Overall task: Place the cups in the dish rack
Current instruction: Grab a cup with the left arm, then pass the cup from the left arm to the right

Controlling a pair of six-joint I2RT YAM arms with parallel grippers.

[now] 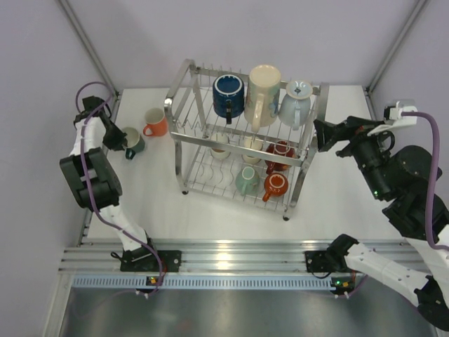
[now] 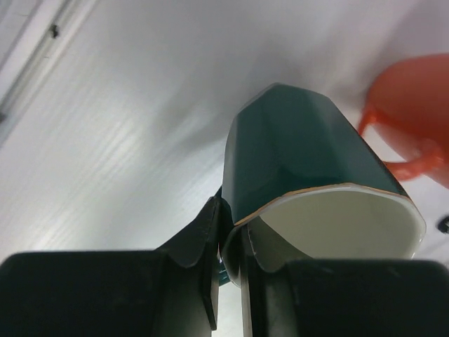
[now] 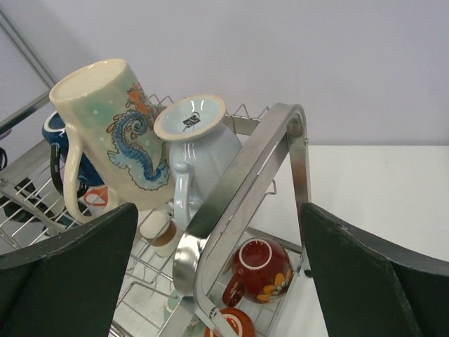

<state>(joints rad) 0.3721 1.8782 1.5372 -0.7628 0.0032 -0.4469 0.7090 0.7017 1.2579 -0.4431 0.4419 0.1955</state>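
Observation:
My left gripper (image 1: pixel 119 137) (image 2: pixel 230 235) is shut on the rim of a teal cup (image 1: pixel 132 142) (image 2: pixel 302 154) with a cream inside. One finger (image 2: pixel 193 239) is outside its wall and the other is inside. The cup is held tilted above the table left of the dish rack (image 1: pixel 245 133). An orange cup (image 1: pixel 156 122) (image 2: pixel 414 119) stands just beyond it. The rack's top tier holds a navy cup (image 1: pixel 228 95), a tall printed cup (image 1: pixel 262 95) (image 3: pixel 109 133) and a pale blue-grey cup (image 1: pixel 295 102) (image 3: pixel 196 151). Several more lie on the lower tier. My right gripper (image 1: pixel 324 135) (image 3: pixel 221 232) hangs open and empty at the rack's right end.
The rack's curved corner post (image 3: pixel 238 196) rises right between my right fingers. Below it lie a red flowered cup (image 3: pixel 263 270) and an orange-red one (image 1: pixel 275 185), beside a mint one (image 1: pixel 246 180). A metal frame pole (image 1: pixel 88 45) runs along the table's left edge.

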